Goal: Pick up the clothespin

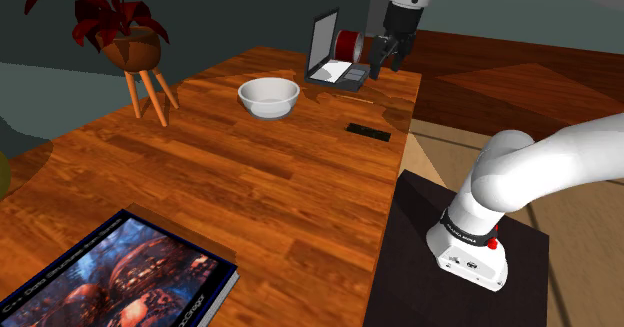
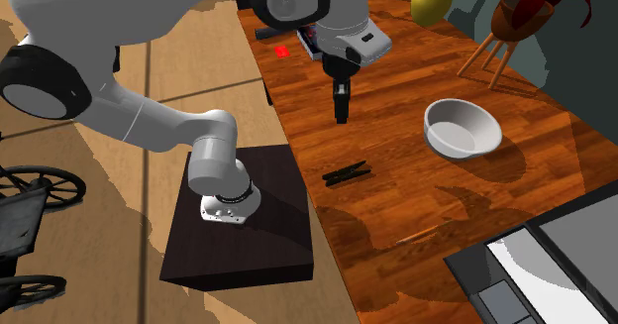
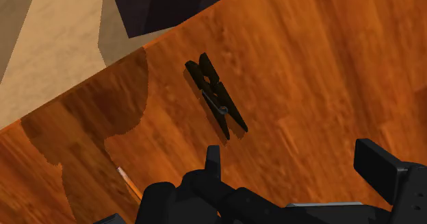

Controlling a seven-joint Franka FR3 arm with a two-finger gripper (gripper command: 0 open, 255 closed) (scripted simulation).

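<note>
The clothespin [image 1: 368, 132] is black and lies flat on the wooden table [image 1: 250, 185], near the edge closest to the stand. It also shows as the clothespin [image 2: 347, 174] and, from the hand, as the clothespin [image 3: 217, 97]. My black gripper [image 1: 385, 65] hangs well above the table, over toward the laptop end. From the other side the gripper [image 2: 342, 114] points down, short of the pin. In the wrist view the gripper [image 3: 294, 162] is open, its fingers [image 3: 213, 159] wide apart with nothing between them; the pin lies beyond the tips.
A white bowl [image 1: 268, 97] sits mid-table. An open laptop [image 1: 335, 55] with a red spool [image 1: 347, 45] stands at the far end, a thin stick [image 1: 350, 99] before it. A potted plant [image 1: 125, 35] and a book [image 1: 120, 275] occupy other corners. The dark stand [image 2: 238, 223] adjoins the table edge.
</note>
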